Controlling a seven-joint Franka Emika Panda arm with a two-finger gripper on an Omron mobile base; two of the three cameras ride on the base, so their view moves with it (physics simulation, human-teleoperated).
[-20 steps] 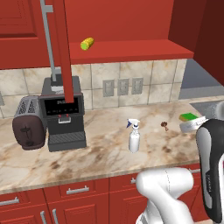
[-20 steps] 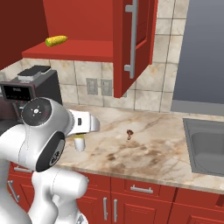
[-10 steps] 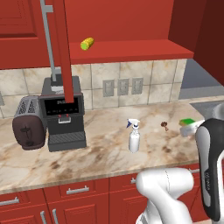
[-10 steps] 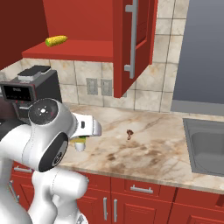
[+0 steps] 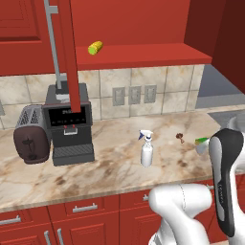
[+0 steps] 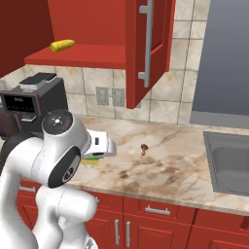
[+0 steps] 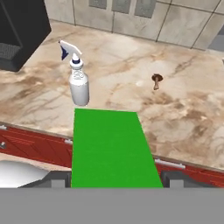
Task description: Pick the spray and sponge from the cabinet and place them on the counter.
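Observation:
My gripper [image 7: 116, 180] is shut on the sponge [image 7: 111, 146], a flat green pad that juts forward between the fingertips, held above the front edge of the counter [image 7: 188, 109]. In the left base view the sponge [image 5: 202, 141] peeks out beside my forearm, and in the right base view the gripper [image 6: 103, 148] holds the sponge [image 6: 90, 160] just over the counter [image 6: 165, 170]. The spray [image 5: 147, 149] stands upright on the counter [image 5: 105, 165], ahead and left of the sponge, as the hand view shows the spray [image 7: 78, 82]. The cabinet [image 5: 143, 53] stands open above.
A coffee machine [image 5: 71, 123] and a toaster [image 5: 31, 135] stand at the left of the counter. A corn cob [image 5: 95, 47] lies on the cabinet shelf. A small brown thing [image 5: 180, 137] lies mid-counter. An open cabinet door [image 6: 146, 48] hangs overhead, and a sink [image 6: 231, 163] lies to the right.
The gripper has sunk a little toward the counter with the sponge in it. The spray has stayed where it was.

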